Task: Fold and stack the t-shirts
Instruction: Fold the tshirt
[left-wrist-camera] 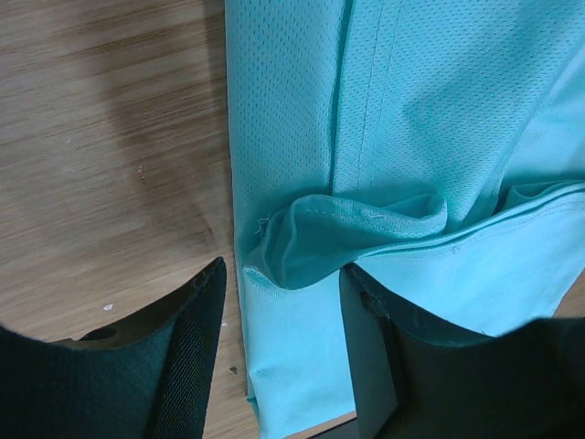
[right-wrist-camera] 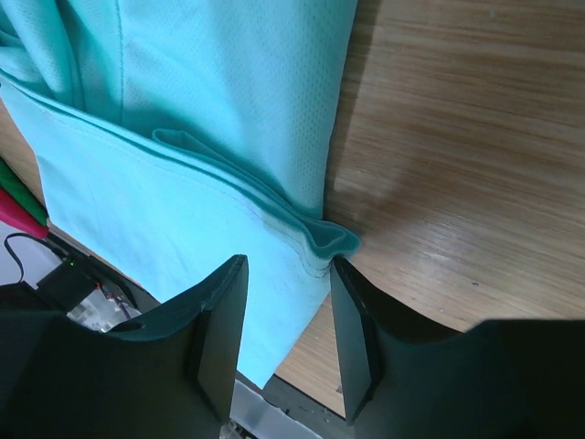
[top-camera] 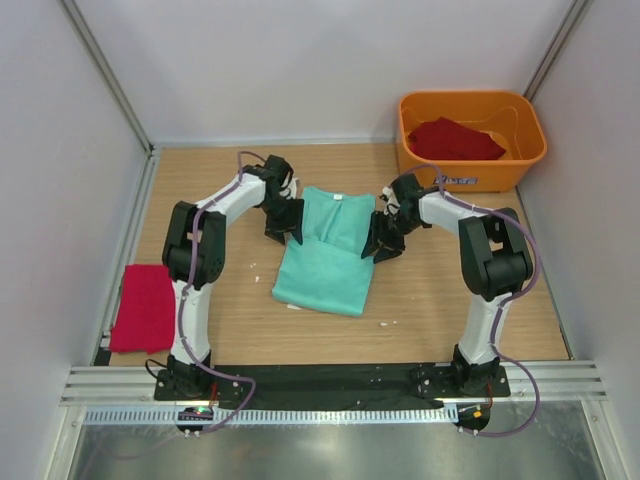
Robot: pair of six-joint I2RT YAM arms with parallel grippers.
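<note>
Between the two grippers, a mint-green t-shirt [top-camera: 325, 258] lies flat on the wooden table [top-camera: 450, 300], folded lengthwise into a long narrow panel with its neckline at the far end and its hem folded up over the middle. The left gripper [top-camera: 283, 232] sits at the shirt's left edge near the collar end, and the right gripper [top-camera: 380, 245] sits at the opposite edge, level with it. In the left wrist view the left gripper [left-wrist-camera: 283, 274] has its fingers spread and unclenched. The cloth's edge runs between them, and a loose curl of folded fabric stands up just ahead of the tips, with nothing pinched. The fabric there shows a fine perforated knit and straight stitched seams. In the right wrist view the right gripper [right-wrist-camera: 288, 265] is likewise released, its fingers apart. Several stacked layers of the mint-green t-shirt [right-wrist-camera: 201, 110] end in a small rolled lip right at the gap, and bare wood lies to one side. Well off to the left of the left gripper and nearer the bases, a folded deep red t-shirt [top-camera: 143, 305] rests by the table's edge. Beyond and to the right of the right gripper, another red t-shirt [top-camera: 452, 138] lies crumpled in an orange plastic tub [top-camera: 520, 168].
</note>
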